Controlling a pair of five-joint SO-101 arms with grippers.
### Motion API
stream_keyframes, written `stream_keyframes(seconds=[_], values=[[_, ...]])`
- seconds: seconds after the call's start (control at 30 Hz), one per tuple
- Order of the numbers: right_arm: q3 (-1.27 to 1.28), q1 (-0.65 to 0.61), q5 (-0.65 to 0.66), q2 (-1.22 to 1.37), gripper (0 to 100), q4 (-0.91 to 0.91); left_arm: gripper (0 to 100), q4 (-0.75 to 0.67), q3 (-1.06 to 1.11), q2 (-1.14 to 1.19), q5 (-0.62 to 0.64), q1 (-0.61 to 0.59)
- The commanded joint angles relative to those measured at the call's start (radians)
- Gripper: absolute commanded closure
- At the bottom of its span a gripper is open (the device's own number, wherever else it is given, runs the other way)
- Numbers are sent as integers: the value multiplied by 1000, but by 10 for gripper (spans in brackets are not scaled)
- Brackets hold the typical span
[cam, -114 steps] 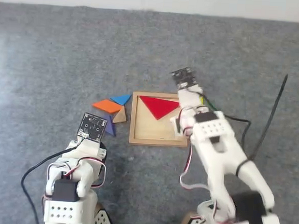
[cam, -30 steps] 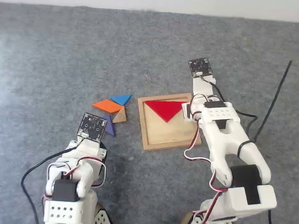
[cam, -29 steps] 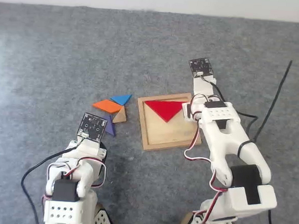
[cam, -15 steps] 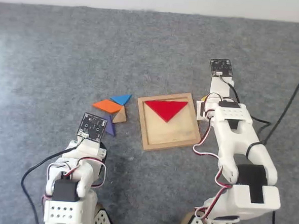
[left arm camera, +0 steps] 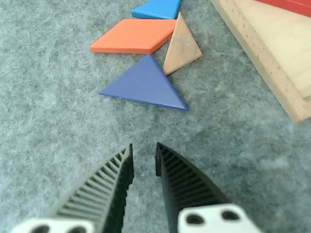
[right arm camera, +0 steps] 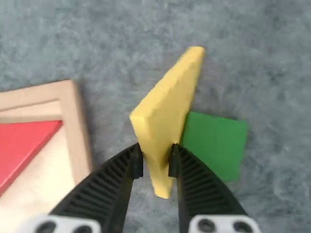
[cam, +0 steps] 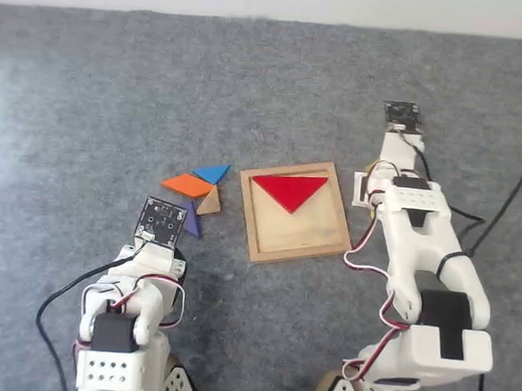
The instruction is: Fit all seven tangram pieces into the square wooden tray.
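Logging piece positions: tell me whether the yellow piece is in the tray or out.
Out. The right end effector clamps the yellow piece outside the tray, by the green square.

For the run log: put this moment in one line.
right gripper: shut on yellow piece, beside green square, outside tray | left gripper: empty, near purple triangle | tray: red triangle inside

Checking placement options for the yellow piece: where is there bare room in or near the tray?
Free: the tray floor on the red triangle's near side, and the mat beyond the tray's far rim. Crowded: left of the tray, four loose pieces cluster; right of it, the right gripper holds the yellow piece by the green square.
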Motion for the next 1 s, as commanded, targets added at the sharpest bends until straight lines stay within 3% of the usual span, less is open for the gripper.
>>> stream_keyframes(seconds=[0.0, 0.37, 0.57, 0.83, 0.97], values=[[-46, 59, -57, -65, 908, 4, 920, 6, -8, -21, -3, -2], [-44, 68, -103, -61, 904, 12, 920, 6, -8, -21, -3, -2], [-49, 21, -28, -56, 903, -19, 920, 6, -8, -21, -3, -2], [-58, 4, -26, -54, 910, -62, 920, 6, -8, -21, -3, -2], [-58, 2, -26, -53, 997, -61, 920, 6, -8, -21, -3, -2]])
